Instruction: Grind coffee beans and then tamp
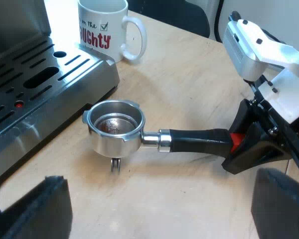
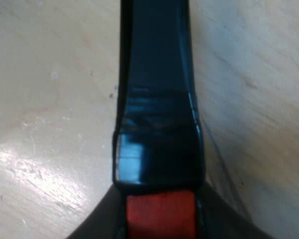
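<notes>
holder (image 1: 115,130) lies on tabletop (image 1: 189,74), basket just beside espresso machine (image 1: 35,84) drip tray, dark residue inside basket. right end effector (image 2: 159,224) clamped on holder's handle (image 1: 194,140) at red end (image 1: 234,141). left end effector (image 1: 159,204) open, fingers (image 1: 40,209) wide apart, over tabletop near holder. mug (image 1: 107,27) upright on tabletop beside machine.

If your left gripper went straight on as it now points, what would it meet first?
Probably the holder lying on the table, around its middle, though depth is unclear.
</notes>
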Controlling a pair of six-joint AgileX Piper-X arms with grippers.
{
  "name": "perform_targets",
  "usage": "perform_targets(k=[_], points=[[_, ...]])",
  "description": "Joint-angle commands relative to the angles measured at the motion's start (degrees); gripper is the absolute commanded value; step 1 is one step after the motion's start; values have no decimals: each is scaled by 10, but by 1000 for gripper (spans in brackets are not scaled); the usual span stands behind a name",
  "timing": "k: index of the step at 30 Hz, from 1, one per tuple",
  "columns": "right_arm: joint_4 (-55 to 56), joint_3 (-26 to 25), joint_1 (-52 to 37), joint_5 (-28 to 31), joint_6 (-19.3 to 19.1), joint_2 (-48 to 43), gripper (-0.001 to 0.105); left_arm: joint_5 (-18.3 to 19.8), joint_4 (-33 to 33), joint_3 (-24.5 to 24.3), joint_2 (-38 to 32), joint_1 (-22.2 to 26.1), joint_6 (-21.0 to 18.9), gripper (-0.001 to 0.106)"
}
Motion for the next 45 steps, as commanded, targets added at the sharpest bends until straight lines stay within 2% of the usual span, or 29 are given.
perform_targets(k=[1,9,11,13,14,16,18,28,38,45], points=[[-20,4,2,21,-7,-8,0,-7,-5,-3,-3,-4,3,85],[-19,18,2,21,-7,-9,2,-7,-5,-3,-3,-4,3,85],[-17,18,2,21,-7,-9,14,-7,-3,-3,-3,-4,3,85],[-17,18,2,21,-7,-9,34,-7,0,-3,-3,-4,3,85],[-17,18,2,21,-7,-9,39,-7,0,-3,-3,-4,3,85],[-16,18,2,21,-5,-9,58,-7,0,-3,-3,-4,3,85],[-16,18,2,21,-5,-9,63,-7,0,-3,-3,-4,3,85],[25,8,2,20,-5,-9,63,-7,0,-3,-3,-4,3,85],[148,-55,2,16,-5,-9,63,-7,0,-3,-3,-4,3,85],[254,-119,2,16,-5,-9,63,-7,0,-3,-3,-4,3,85]])
